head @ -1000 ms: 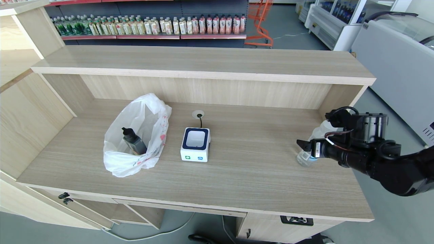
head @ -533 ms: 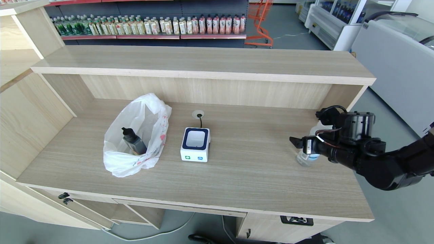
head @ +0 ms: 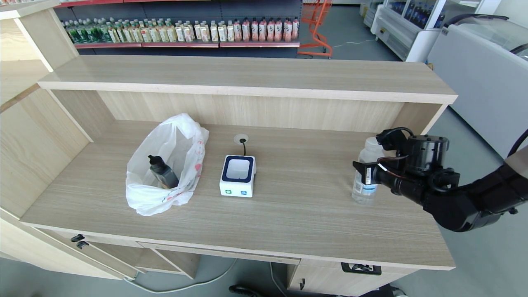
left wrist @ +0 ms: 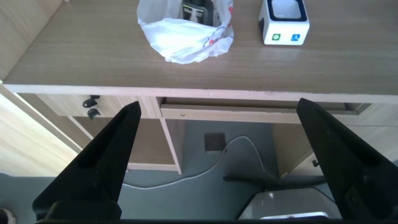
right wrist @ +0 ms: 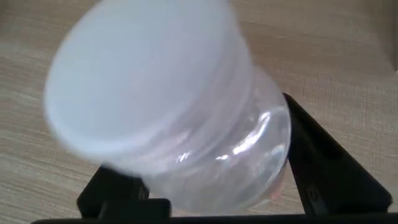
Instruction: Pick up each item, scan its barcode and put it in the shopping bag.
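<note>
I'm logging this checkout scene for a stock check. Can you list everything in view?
counter: one, light wood, ahead
shopping bag: one, white, counter's left
dark bottle: one, black, inside the bag
scanner: one, white and blue, counter centre
water bottle: one, clear, white cap, counter's right
drink bottles: many, mixed colours, shelves behind
right gripper: one, black, shut on the water bottle
left gripper: one, black, open, below the counter's front edge

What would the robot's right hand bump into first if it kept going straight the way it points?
The right hand grips the bottle and points across the counter toward the scanner. Whether that or something else is first in line I can't tell, though; depth is unclear.
</note>
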Robot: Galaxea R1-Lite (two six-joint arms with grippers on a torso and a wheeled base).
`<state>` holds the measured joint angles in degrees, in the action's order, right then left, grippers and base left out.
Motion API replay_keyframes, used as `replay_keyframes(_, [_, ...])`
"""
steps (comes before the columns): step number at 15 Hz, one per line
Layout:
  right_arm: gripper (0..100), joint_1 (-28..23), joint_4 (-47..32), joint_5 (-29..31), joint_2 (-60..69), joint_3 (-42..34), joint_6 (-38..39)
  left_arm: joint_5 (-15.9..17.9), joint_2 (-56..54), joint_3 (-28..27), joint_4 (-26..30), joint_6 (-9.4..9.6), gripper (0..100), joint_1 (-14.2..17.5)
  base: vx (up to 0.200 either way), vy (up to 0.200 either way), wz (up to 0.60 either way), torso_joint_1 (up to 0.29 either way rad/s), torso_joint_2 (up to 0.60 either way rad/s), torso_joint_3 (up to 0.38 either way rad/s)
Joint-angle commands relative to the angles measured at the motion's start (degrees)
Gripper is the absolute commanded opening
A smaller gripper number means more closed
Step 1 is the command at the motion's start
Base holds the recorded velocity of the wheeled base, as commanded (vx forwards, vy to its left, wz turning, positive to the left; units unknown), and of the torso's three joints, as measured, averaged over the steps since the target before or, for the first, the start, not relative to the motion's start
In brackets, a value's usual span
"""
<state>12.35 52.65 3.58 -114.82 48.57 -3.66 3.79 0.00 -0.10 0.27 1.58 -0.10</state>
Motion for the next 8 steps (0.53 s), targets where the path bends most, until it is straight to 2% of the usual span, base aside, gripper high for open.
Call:
replay_keyframes(1, [0, 0.0, 0.4, 0.0, -0.1, -0.2, -0.4, 0.0, 0.0, 0.0, 0.0, 0.00, 100, 0.0, 0.000, 0.000, 0.00, 0.000, 0.00, 0.000])
replay_keyframes(8, [0, 0.0, 1.7, 0.0, -0.5, -0.9, -1.9, 0.0, 0.0, 0.0, 0.0, 0.00, 100, 0.0, 0.000, 0.000, 0.00, 0.000, 0.00, 0.000])
